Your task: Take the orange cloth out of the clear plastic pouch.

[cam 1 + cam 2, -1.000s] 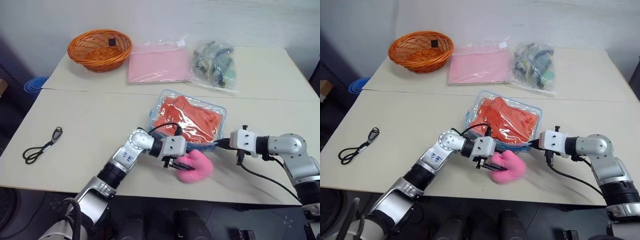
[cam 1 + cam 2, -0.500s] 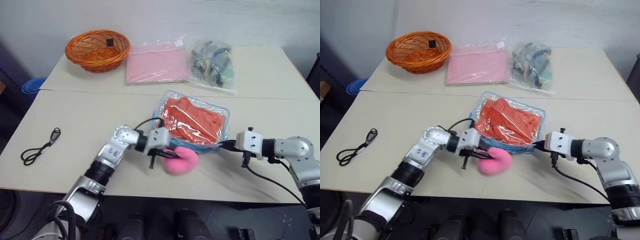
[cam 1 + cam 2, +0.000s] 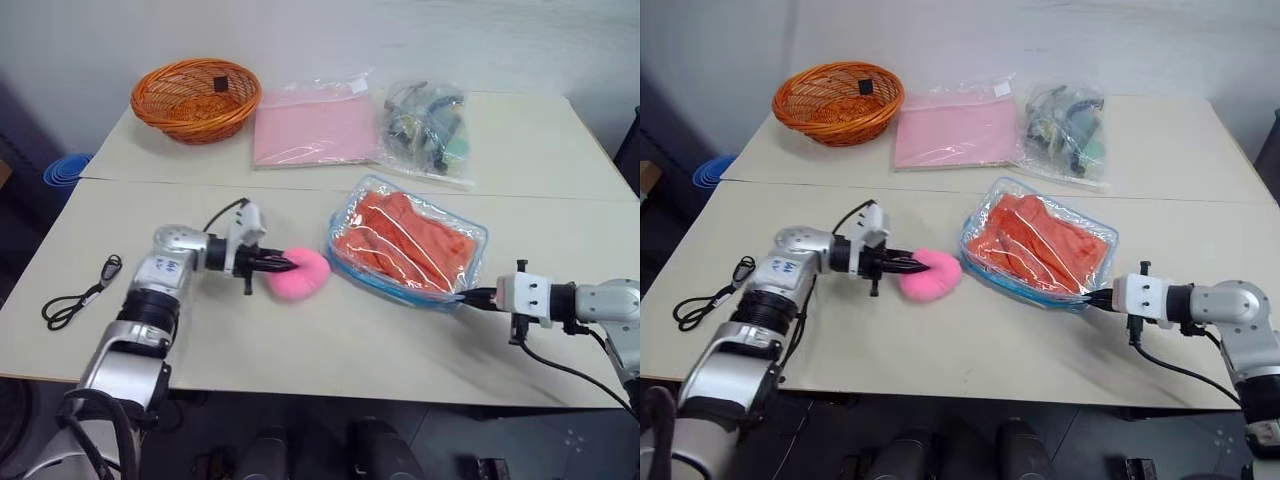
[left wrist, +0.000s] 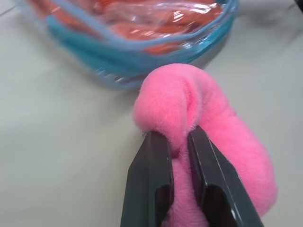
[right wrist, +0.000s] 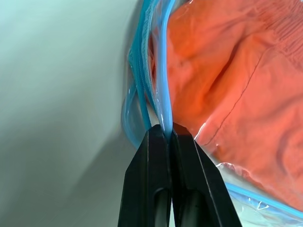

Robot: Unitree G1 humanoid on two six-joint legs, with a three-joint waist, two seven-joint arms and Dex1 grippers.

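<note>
While the orange cloth sits inside the clear plastic pouch, right of middle on the counter, not pulled out yet. Still to do: open up, lift cloth out. Left hand pinching the pink pom-pom tight. Right hand pressed together on the pouch's blue edge, lower right.

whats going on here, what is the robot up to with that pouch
The robot is working the clear plastic pouch open. Its left gripper is shut on the pink pom-pom beside the pouch, and its right gripper is shut on the pouch's light-blue trim. The orange cloth is inside the pouch, on the table.
</note>
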